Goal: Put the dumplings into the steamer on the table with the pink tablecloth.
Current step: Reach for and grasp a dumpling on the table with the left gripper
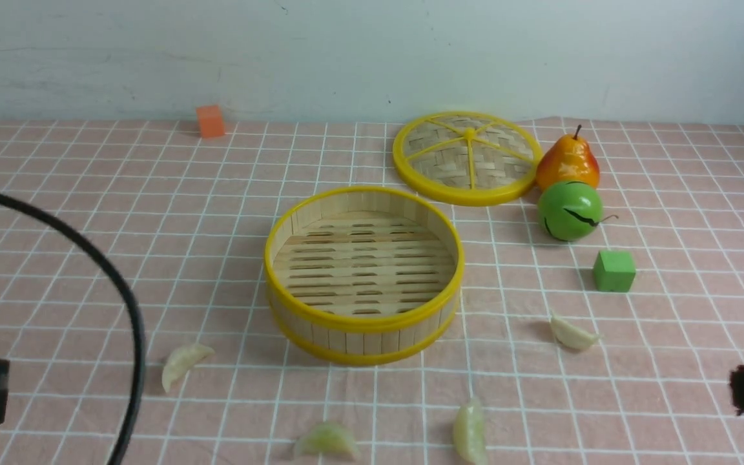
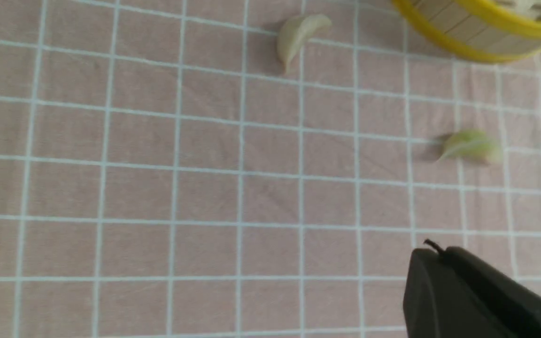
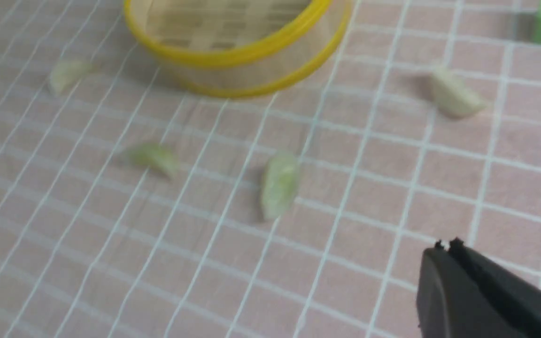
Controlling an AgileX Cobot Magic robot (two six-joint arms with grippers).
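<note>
**Left gripper (image 2: 432,251) and right gripper (image 3: 445,246) both closed, holding nothing; four dumplings (image 1: 327,441) on the cloth, outside the steamer (image 1: 359,336)**

Round bamboo steamer upright at the middle of the table (image 1: 55,194), on the pink tablecloth (image 1: 688,213). Pale crescent dumplings scattered on the cloth around its near side, none touching it: left dumpling (image 1: 185,365), front-left dumpling (image 1: 327,441), front-right dumpling (image 1: 470,431), right dumpling (image 1: 573,334). Left gripper low at the left edge of the front view, fingers (image 2: 458,286) pressed together; left dumpling and front-left dumpling ahead of its tips, well apart from them. Right gripper low at the right edge, fingers likewise together; right dumpling apparently the closest to it, yet well apart, judging by a blurred wrist view. Beyond the steamer: woven lid (image 1: 465,158), pear (image 1: 567,161), green round fruit (image 1: 569,210), green cube (image 1: 614,271); orange cube (image 1: 210,121) by the far wall (image 1: 372,51).
</note>
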